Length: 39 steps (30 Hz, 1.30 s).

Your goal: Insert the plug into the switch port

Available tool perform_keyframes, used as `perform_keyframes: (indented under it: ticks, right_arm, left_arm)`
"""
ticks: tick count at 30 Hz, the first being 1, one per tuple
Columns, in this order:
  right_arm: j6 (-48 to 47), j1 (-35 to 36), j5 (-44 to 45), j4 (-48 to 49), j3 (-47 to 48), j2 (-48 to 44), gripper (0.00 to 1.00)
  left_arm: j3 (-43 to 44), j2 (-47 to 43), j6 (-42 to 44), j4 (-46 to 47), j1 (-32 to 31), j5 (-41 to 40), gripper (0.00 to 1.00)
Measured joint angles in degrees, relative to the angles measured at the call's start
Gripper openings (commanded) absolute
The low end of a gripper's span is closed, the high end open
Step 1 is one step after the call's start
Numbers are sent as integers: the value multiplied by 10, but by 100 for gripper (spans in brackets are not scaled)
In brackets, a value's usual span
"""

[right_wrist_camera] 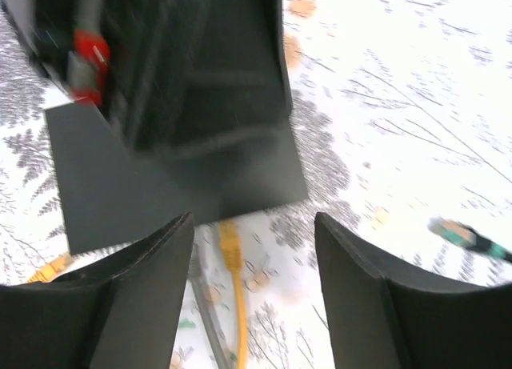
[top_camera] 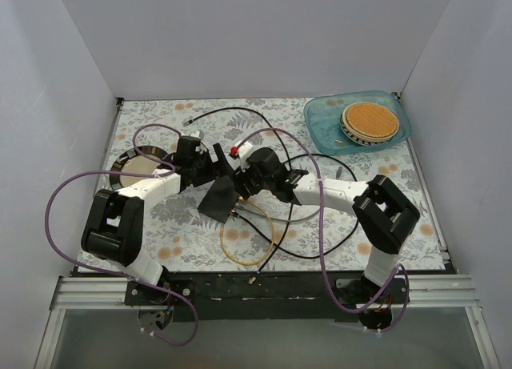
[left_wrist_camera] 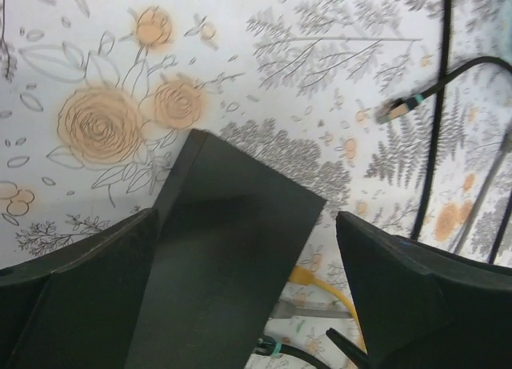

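Note:
The flat black switch box (top_camera: 218,196) lies mid-table; its port row is hidden in all views. In the left wrist view the box (left_wrist_camera: 232,249) sits between the open jaws of my left gripper (left_wrist_camera: 246,215), next to the left finger and apart from the right one. My right gripper (right_wrist_camera: 254,218) is open and empty above a yellow plug (right_wrist_camera: 230,242), whose tip reaches the box's near edge (right_wrist_camera: 184,185). I cannot tell whether it is in a port. Both grippers, left (top_camera: 213,172) and right (top_camera: 242,180), hover close together over the box.
A yellow cable loop (top_camera: 240,245) and several black cables (top_camera: 316,245) lie around the box. A loose teal-banded plug (left_wrist_camera: 396,109) lies to the right, also in the right wrist view (right_wrist_camera: 460,234). A grey plug (right_wrist_camera: 204,305) lies beside the yellow one. A blue tray (top_camera: 320,117) stands back right, a round metal dish (top_camera: 128,170) left.

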Motion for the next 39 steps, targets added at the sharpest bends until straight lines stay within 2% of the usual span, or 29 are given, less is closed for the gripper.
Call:
perform_keyframes:
  ticks: [6, 12, 18, 22, 27, 33, 39]
  right_arm:
    - [2, -1, 66, -12, -58, -89, 81]
    - [19, -21, 112, -26, -77, -187, 82]
    - [35, -72, 130, -52, -76, -203, 82]
    - [35, -108, 128, -69, -73, -177, 79]
    - [29, -146, 114, -82, -20, -102, 72]
    - [13, -196, 88, -110, 123, 43, 65]
    - [-1, -216, 81, -149, 236, 150, 63]
  left_arm:
    - [104, -10, 14, -46, 2, -1, 98]
    - [214, -10, 9, -52, 5, 9, 98]
    - [181, -12, -3, -10, 6, 38, 98]
    - [117, -26, -2, -12, 6, 46, 98]
    - [113, -31, 3, -15, 6, 60, 98]
    - [113, -34, 9, -16, 6, 74, 98]
    - [113, -34, 13, -17, 6, 84, 98]
